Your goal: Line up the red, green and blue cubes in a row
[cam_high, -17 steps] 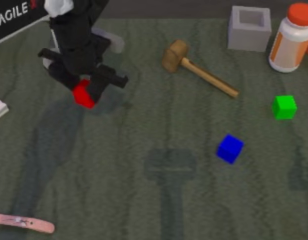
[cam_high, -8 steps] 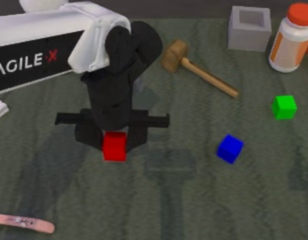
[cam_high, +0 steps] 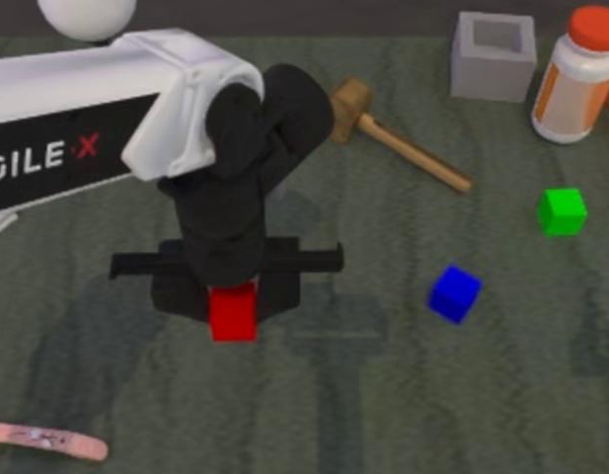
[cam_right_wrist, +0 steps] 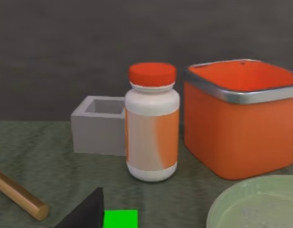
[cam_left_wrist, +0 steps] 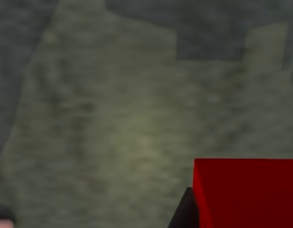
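1. My left gripper [cam_high: 232, 301] has its fingers clamped on the red cube [cam_high: 232, 311]. In the top view the cube pokes out just below the black gripper body, with dark finger parts flanking it on both sides.
2. Taking the blue cube [cam_high: 454, 293] as landmark: the red cube sits well to its left, roughly level with it. The green cube [cam_high: 562, 211] is up and to its right, near the picture's right edge.
3. The left wrist view shows mostly the tabletop, with the red cube in the lower-right corner and one dark finger [cam_left_wrist: 184, 211] touching its side. I can't tell from either view whether the cube touches the tabletop.
4. The right wrist view shows things the top view clips: an orange bin [cam_right_wrist: 239, 116] beside the white bottle [cam_right_wrist: 152, 123], and a pale green plate rim [cam_right_wrist: 253, 204].
5. I can't tell the state of my right gripper's fingers; only a dark tip shows beside the green cube [cam_right_wrist: 120, 218].
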Controlling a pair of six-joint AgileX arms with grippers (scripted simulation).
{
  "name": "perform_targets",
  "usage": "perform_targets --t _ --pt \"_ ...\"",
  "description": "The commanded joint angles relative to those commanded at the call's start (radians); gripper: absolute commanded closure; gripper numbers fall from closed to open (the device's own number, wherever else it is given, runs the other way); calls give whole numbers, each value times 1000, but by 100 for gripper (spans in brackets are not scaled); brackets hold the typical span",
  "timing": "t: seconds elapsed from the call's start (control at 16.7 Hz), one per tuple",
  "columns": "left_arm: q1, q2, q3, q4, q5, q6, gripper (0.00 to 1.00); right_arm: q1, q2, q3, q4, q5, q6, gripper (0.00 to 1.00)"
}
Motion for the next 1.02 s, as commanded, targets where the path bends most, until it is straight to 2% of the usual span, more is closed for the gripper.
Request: perform_targets --t 0.18,0.54,0.84,1.02 --pt "1 11 -27 40 0 1 100 0 0 0 0 0 0 0" --pt "0 80 -159 246 0 5 100 0 0 0 0 0 0 0" --pt "1 89 -175 268 0 4 100 0 0 0 0 0 0 0" --pt "1 89 -175 268 0 4 77 0 0 0 0 0 0 0"
